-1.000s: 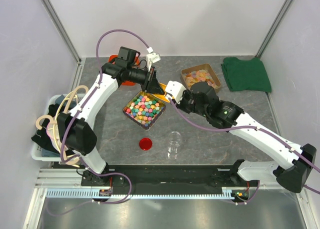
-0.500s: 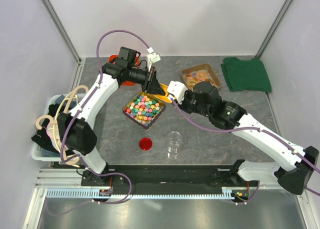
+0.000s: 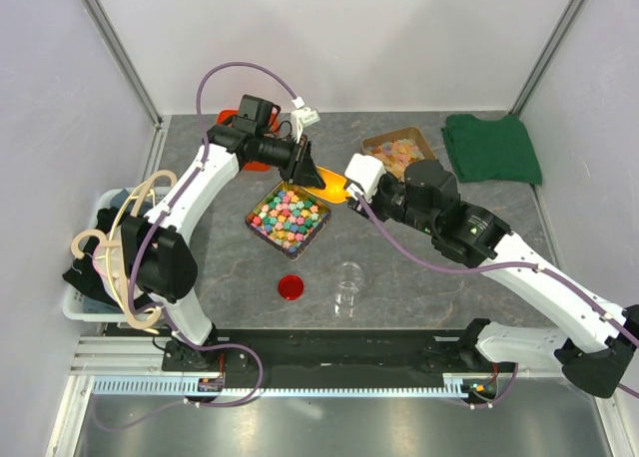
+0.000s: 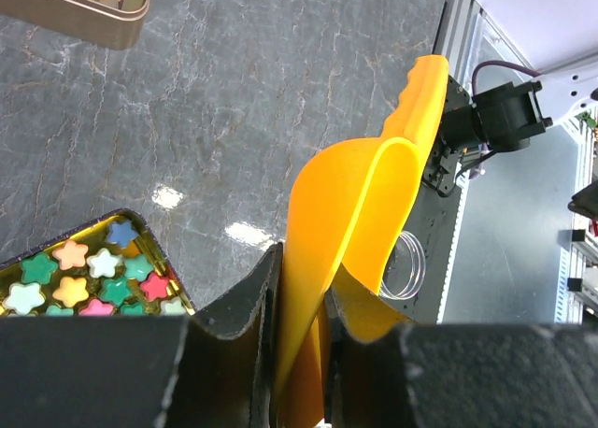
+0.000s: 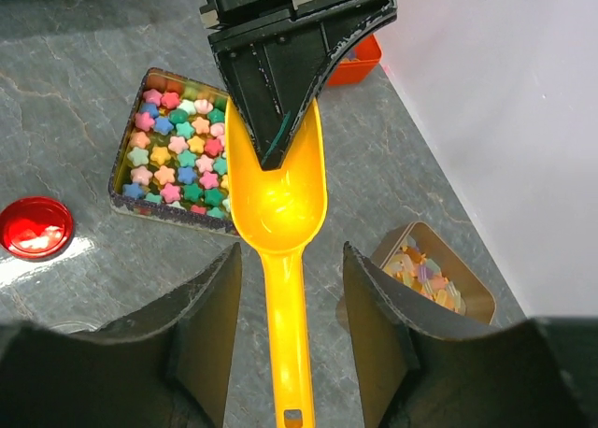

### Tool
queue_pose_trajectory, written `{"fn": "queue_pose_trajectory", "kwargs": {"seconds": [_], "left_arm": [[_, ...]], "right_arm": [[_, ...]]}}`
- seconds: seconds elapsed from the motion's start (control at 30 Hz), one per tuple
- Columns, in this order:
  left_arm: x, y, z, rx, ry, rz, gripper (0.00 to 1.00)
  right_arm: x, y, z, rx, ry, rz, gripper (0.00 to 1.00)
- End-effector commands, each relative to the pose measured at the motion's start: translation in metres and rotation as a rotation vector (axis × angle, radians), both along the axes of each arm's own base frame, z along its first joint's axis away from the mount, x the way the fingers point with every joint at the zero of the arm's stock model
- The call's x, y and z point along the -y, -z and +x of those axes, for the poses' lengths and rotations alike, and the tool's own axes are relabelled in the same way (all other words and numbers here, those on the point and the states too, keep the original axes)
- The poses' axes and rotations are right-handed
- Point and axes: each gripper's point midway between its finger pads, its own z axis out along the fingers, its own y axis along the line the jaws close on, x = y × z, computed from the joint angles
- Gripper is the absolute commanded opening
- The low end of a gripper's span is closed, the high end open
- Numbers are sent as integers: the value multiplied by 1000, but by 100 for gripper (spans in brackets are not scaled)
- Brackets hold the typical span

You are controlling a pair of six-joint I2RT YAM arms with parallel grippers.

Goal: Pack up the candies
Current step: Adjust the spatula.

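This looks like a handover just beyond the tin [image 5: 168, 215] of candies [image 5: 177, 157]: your left gripper [image 4: 301, 288] pinches the yellow scoop [image 5: 277, 213] by its bowl, and your right gripper [image 5: 291, 255] is spread around its handle. Next, close squarely on that handle.

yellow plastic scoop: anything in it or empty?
Empty. In the right wrist view the bowl of the yellow plastic scoop is bare, nothing in it; the left gripper pinches its front rim.
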Motion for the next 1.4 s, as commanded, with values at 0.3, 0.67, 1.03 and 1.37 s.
{"fn": "queue_pose_trajectory", "kwargs": {"seconds": [0.3, 0.67, 1.03, 1.37], "left_arm": [[-1, -25, -7, 42, 44, -68, 2], [-4, -42, -17, 22, 87, -144, 2], [-3, -49, -25, 13, 113, -173, 2], [-4, -55, -31, 9, 132, -195, 2]], "right_arm": [[-5, 10, 9, 31, -6, -23, 61], [-4, 24, 11, 34, 2, -52, 61], [-8, 32, 19, 31, 14, -63, 60], [-7, 31, 23, 37, 38, -61, 59]]}}
